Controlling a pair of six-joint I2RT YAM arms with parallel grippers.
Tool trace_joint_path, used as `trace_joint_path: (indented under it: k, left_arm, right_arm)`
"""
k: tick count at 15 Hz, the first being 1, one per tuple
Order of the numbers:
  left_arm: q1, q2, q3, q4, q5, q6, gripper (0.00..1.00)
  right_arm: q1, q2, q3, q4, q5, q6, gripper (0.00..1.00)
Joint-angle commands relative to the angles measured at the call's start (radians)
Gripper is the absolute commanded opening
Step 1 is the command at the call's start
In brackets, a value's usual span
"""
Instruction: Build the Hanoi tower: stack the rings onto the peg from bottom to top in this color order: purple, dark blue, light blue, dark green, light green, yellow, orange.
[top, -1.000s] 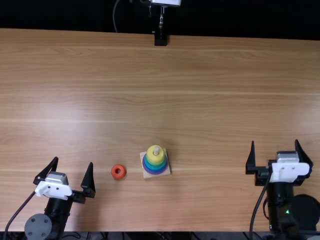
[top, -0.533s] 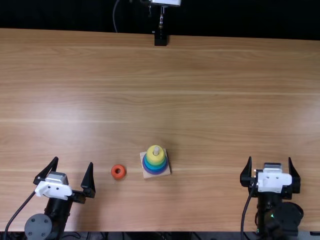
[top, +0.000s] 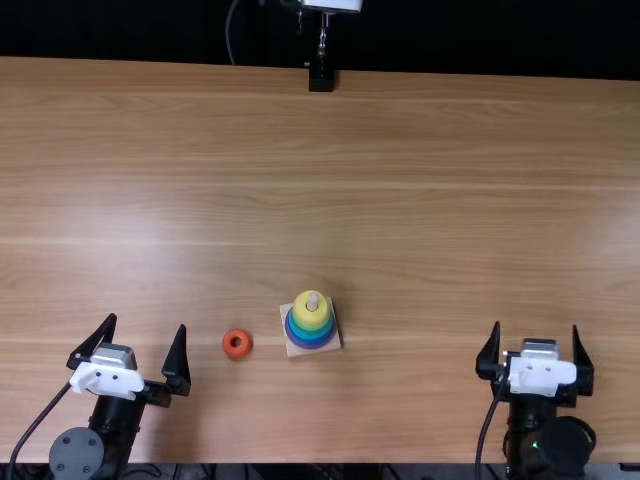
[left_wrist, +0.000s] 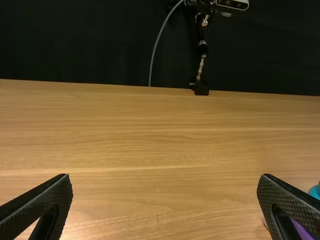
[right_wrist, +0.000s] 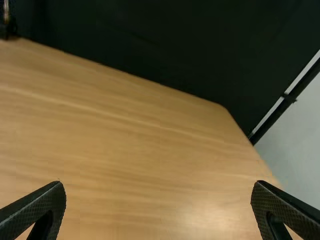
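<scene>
Orange ring (top: 246, 346) waits beside a nearly finished tower

The tower looks one ring short. On a square, pale wooden base (top: 296, 351), the rings sit around an upright peg (top: 312, 300): a wide purple ring (top: 313, 347) at the bottom, blue and green bands above it, and a small yellow ring (top: 311, 318) uppermost. The middle bands overlap too closely for each shade to be told apart, so their order cannot be fully checked from here. The orange one lies flat on the light brown wooden table (top: 420, 250), between the left gripper (top: 146, 323) and the base, apart from both. What remains, by my reading, is to pick it up and slide it down over the peg tip.

Both grippers stand open with nothing between their fingers. The left is the nearer to the loose ring and seems the natural choice; the right gripper (top: 536, 327) is well apart, across the table.

The top view gives the loose ring and the stack together. The left wrist view adds a close glimpse of a bright blue edge (left_wrist: 314, 192) and a purple edge (left_wrist: 302, 231), partly behind one finger. The right wrist view takes in a far table corner, the dark curtain (right_wrist: 165, 45) and a slanting black pole (right_wrist: 300, 91).
</scene>
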Motion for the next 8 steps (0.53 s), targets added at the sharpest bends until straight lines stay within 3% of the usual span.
trace_joint_path:
  k: [1,2,3,4,5,8]
  left_arm:
    - [0.011,-0.012,-0.03,0.003,0.0,0.008,1.0]
    - [0.011,-0.012,-0.03,0.003,0.0,0.008,1.0]
    - [0.011,-0.012,-0.03,0.003,0.0,0.008,1.0]
    - [0.011,-0.012,-0.03,0.003,0.0,0.008,1.0]
    - [0.011,-0.012,-0.03,0.003,0.0,0.008,1.0]
    - [0.011,-0.012,-0.03,0.003,0.0,0.008,1.0]
  right_arm:
    - [0.004,-0.068,-0.035,0.009,0.011,0.023,1.0]
    - [0.002,-0.108,-0.045,0.007,0.001,0.103,1.0]
    - [0.004,-0.132,-0.051,0.005,-0.023,0.22,1.0]
    - [0.004,-0.14,-0.071,0.007,-0.037,0.307,1.0]
    - [0.004,-0.14,-0.071,-0.002,-0.037,0.329,1.0]
    - [0.007,-0.142,-0.073,-0.007,-0.035,0.333,1.0]
